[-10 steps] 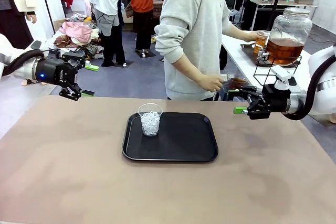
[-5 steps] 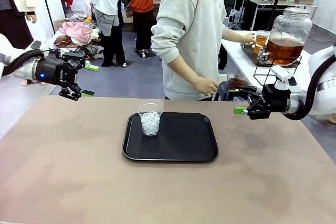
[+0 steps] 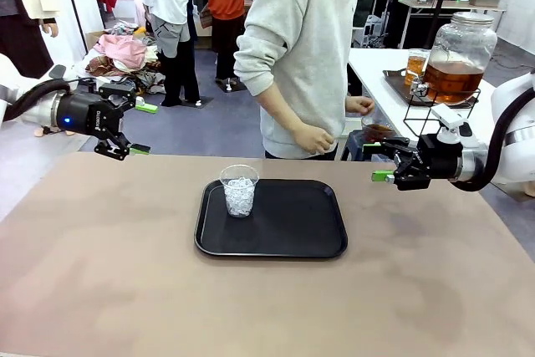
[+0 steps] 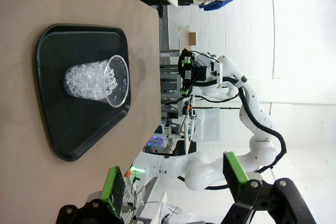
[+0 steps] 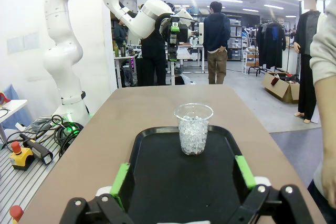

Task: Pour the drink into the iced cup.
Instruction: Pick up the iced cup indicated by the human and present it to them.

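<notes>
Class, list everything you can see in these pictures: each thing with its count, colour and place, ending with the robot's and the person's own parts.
Table: one, brown, nearest.
Tray: one, black, mid-table.
Iced cup: one, clear, on the tray's left part.
Jar: one, clear, holding amber drink, on the white side table.
Person: one, grey top, at the far edge.
Left gripper: one, black, open, far left.
Right gripper: one, black, open, far right.
</notes>
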Tool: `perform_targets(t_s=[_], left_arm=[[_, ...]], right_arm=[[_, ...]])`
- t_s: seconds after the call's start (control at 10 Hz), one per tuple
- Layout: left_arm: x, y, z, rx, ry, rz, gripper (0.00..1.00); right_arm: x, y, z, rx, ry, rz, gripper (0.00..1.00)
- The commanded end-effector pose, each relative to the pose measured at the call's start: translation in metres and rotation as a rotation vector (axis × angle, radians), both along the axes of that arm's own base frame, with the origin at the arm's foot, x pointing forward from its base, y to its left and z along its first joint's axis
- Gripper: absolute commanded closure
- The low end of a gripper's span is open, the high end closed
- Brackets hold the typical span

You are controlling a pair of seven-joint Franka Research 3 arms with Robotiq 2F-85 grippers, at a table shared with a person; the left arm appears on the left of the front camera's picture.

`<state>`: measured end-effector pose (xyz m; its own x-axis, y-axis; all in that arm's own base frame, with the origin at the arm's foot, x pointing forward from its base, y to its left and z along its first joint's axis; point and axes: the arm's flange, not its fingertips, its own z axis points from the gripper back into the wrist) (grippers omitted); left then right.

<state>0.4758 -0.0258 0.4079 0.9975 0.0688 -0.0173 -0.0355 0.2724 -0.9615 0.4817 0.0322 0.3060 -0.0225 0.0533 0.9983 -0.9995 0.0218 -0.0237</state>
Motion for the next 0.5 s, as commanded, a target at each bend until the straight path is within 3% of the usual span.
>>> perform_targets(t_s=[0.0, 0.4], left_arm=[[-0.0014, -0.0001, 0.0009, -0.002, -0.001, 0.0, 0.0], [-0.0014, -0.0001, 0.0009, -0.002, -0.001, 0.0, 0.0]], right_arm=[[0.0035, 0.0017, 0.0029, -0.006, 0.004, 0.003, 0.0], [0.0035, 0.0017, 0.0029, -0.006, 0.004, 0.003, 0.0]])
